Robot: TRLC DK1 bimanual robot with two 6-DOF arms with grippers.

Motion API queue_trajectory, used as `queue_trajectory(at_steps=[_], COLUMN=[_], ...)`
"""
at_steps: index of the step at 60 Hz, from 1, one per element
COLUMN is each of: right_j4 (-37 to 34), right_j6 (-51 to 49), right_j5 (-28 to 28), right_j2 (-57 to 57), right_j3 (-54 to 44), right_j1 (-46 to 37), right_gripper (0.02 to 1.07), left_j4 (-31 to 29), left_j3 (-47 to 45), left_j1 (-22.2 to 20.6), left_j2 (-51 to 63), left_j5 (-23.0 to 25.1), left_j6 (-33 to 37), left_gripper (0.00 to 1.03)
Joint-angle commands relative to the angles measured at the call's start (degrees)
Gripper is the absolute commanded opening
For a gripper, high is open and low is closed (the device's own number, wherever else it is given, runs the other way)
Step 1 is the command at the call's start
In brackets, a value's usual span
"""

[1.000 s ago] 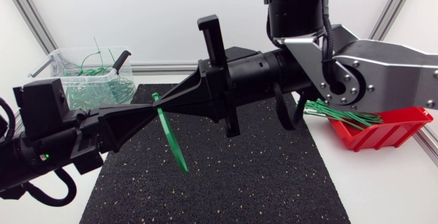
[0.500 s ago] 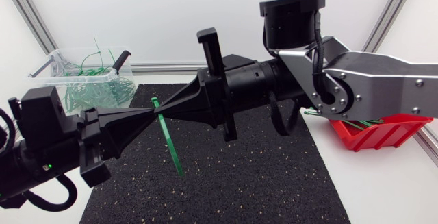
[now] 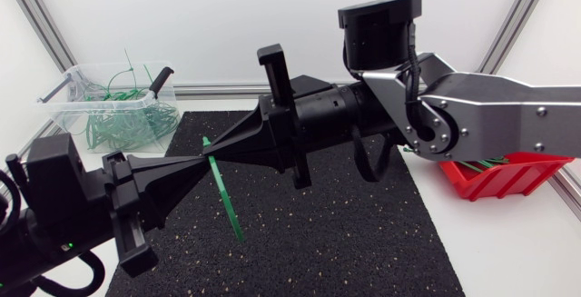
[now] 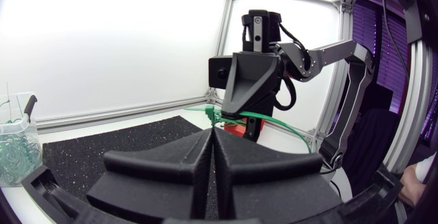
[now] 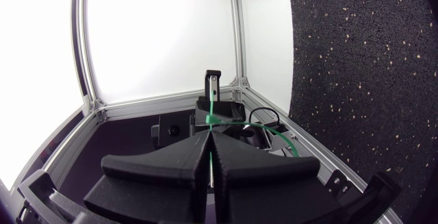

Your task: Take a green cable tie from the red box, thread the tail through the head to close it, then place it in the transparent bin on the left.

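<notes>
A green cable tie hangs over the black mat, its upper end pinched where my two grippers meet tip to tip. My left gripper comes in from the front left, shut on the green cable tie. From the right, my right gripper is shut on the same tie. In the left wrist view the tie curves past the shut left gripper, with the right gripper just ahead. In the right wrist view a green strand rises from the shut right gripper.
The red box with several green ties stands at the right, partly under my right arm. The transparent bin, holding several closed ties, stands at the back left corner, beyond the mat.
Both arms have shifted slightly left, my left arm's body sinking toward the table's front edge. The tie stays pinched between the two tips and hangs much as before.
</notes>
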Motion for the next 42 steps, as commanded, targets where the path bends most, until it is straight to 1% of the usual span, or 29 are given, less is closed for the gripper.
queue_trajectory(at_steps=[1, 14, 16, 19, 20, 22, 25, 26, 34, 42], right_j4=[0.79, 0.44, 0.26, -0.18, -0.53, -0.88, -1.06, -1.14, -1.94, -1.94], right_j6=[-0.33, -1.21, -1.39, -1.56, -2.0, -2.53, -2.62, -2.7, -3.32, -4.11], right_j5=[0.6, 0.51, 0.34, 0.08, -0.1, -0.28, -0.36, -0.36, -0.54, -0.54], right_j2=[0.76, 0.76, 0.15, -1.17, -1.87, -2.75, -4.07, -4.42, -5.48, -3.45], right_j3=[-1.09, -1.0, -1.0, -1.18, -1.18, -1.18, -1.35, -1.44, -1.53, -1.27], right_j1=[-0.35, -0.53, -0.53, -0.61, -0.7, -0.88, -1.14, -1.23, -2.11, -3.16], right_gripper=[0.07, 0.07, 0.09, 0.22, 0.31, 0.42, 0.55, 0.57, 0.69, 0.69], left_j4=[0.6, 0.68, 1.12, 1.39, 1.47, 1.56, 1.56, 1.56, 0.77, 0.07], left_j3=[-1.2, -2.08, -2.08, -1.9, -1.81, -1.81, -1.73, -1.73, -1.29, -0.94], left_j1=[-2.17, -4.9, -4.72, -4.28, -3.76, -3.4, -2.44, -2.26, -1.47, -1.91], left_j2=[-1.42, -2.73, -2.21, -1.42, -1.24, -1.15, -1.06, -1.06, -1.33, -0.54], left_j5=[-1.32, -5.1, -5.1, -5.1, -5.1, -5.1, -5.1, -5.1, -5.01, -5.01], left_j6=[2.36, 4.38, 4.47, 4.47, 4.55, 4.55, 4.55, 4.64, 6.22, 7.37], left_gripper=[0.03, 0.03, 0.03, 0.03, 0.03, 0.03, 0.03, 0.03, 0.03, 0.03])
